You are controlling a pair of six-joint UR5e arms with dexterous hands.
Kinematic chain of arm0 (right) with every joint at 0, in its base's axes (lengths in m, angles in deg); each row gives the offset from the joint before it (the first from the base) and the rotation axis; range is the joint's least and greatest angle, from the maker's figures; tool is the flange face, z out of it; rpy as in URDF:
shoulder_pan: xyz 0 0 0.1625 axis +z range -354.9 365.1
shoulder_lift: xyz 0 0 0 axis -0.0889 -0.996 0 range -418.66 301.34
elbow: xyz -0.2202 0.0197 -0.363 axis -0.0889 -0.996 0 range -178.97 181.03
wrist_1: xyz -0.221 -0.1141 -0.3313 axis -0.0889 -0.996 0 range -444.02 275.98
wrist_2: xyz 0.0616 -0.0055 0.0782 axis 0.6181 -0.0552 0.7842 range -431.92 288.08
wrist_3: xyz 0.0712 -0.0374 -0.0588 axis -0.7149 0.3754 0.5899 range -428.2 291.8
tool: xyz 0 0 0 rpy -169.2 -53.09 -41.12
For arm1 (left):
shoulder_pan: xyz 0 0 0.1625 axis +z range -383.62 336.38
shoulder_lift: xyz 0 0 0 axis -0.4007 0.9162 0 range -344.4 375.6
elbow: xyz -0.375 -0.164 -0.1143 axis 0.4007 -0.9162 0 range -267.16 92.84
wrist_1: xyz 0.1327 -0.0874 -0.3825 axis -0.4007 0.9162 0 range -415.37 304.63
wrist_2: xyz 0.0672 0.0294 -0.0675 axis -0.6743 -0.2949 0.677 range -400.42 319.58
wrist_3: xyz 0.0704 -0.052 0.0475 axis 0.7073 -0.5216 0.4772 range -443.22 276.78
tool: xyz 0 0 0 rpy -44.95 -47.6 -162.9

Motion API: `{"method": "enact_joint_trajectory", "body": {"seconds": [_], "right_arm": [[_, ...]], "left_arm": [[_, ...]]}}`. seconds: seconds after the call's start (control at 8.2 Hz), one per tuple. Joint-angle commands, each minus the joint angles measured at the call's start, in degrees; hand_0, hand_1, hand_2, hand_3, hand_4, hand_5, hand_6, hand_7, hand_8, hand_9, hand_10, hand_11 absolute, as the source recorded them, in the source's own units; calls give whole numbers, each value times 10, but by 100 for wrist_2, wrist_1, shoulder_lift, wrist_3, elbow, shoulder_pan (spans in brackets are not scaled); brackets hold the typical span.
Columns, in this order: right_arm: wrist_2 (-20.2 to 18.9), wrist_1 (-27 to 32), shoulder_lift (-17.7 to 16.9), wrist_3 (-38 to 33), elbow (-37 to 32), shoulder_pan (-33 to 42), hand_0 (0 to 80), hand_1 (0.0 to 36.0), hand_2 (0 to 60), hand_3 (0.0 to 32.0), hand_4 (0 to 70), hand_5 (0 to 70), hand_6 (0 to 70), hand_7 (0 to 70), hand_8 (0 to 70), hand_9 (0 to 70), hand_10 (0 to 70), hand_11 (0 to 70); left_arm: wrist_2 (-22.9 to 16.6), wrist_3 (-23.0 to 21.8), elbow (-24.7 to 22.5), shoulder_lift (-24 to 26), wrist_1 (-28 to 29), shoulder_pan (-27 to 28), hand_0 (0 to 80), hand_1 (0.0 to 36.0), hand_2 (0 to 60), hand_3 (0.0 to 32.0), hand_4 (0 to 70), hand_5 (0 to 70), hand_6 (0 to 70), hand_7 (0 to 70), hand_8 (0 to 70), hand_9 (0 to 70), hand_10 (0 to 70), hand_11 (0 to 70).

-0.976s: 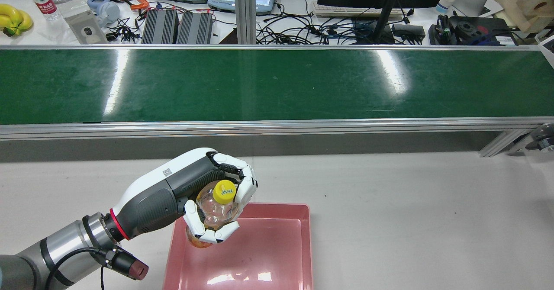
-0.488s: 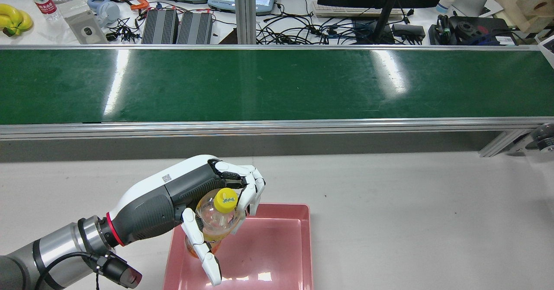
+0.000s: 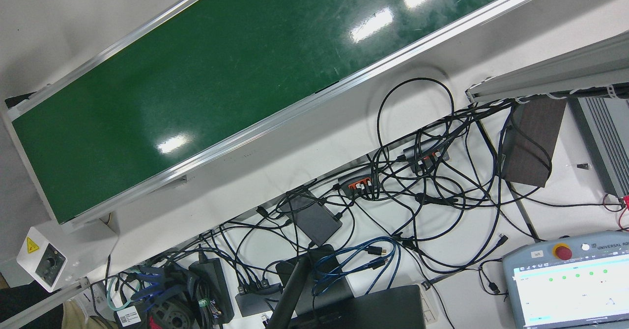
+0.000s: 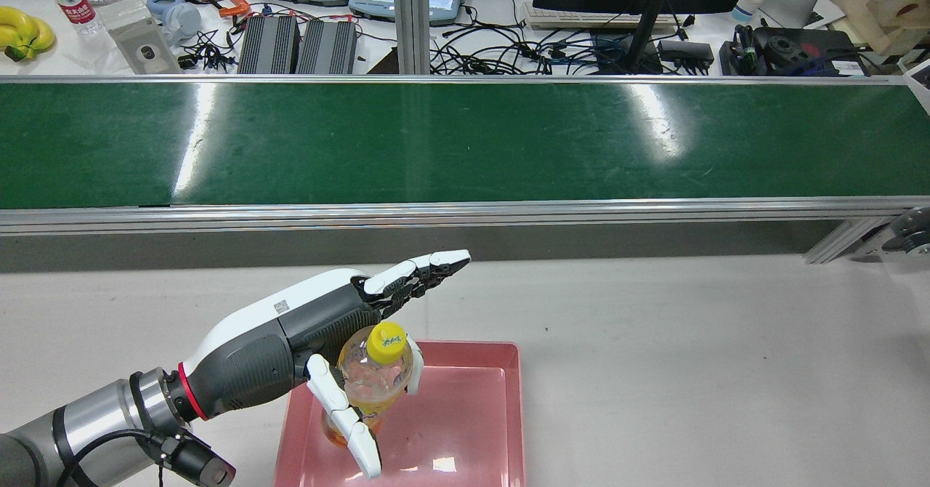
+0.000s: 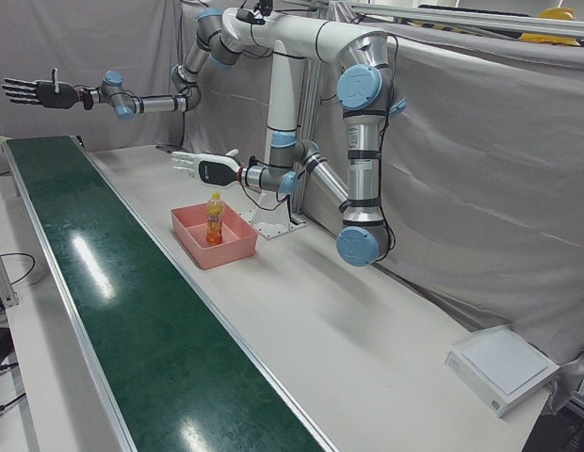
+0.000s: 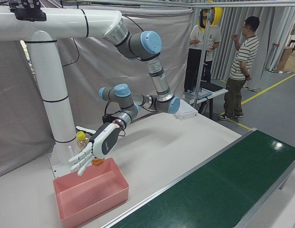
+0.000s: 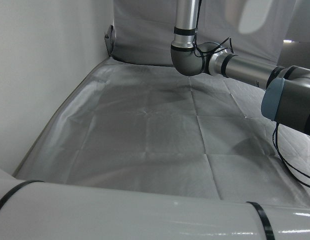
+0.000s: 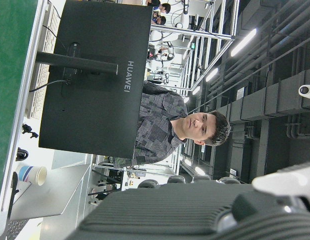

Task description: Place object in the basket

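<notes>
Your left hand point(image 4: 349, 341) has spread open since 0.5 s ago. The bottle point(image 4: 370, 381) now stands in the pink basket point(image 4: 465, 429). Your right hand point(image 5: 33, 91) is open too.

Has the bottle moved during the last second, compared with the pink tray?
Yes. The bottle has gone down into the pink tray and stands upright, while the left hand has opened its fingers.

Bare white table point(image 4: 690, 371) right of pink basket point(image 4: 508, 414); upright bottle point(image 4: 374, 378) blocking basket's left end

Left hand point(image 4: 341, 341): white shell, grey ribbed palm, white-tipped fingers point(image 4: 436, 262); red wrist ring, silver forearm, black cable.
</notes>
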Motion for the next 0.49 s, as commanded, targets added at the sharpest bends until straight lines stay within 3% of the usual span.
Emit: {"method": "enact_joint_trajectory", "body": {"seconds": [0.0,0.37], "right_arm": [[0,0,0,0,0,0,0,0,0,0,0,0,0,0,0,0,0,0],[0,0,0,0,0,0,0,0,0,0,0,0,0,0,0,0,0,0]], "left_arm": [[-1,0,6,9,-2,-5,720,131,0,0,6,47,4,50,0,0,1,25],[-1,-175,-3,18,-2,-32,751,137,0,0,0,61,0,45,0,0,0,21]]}}
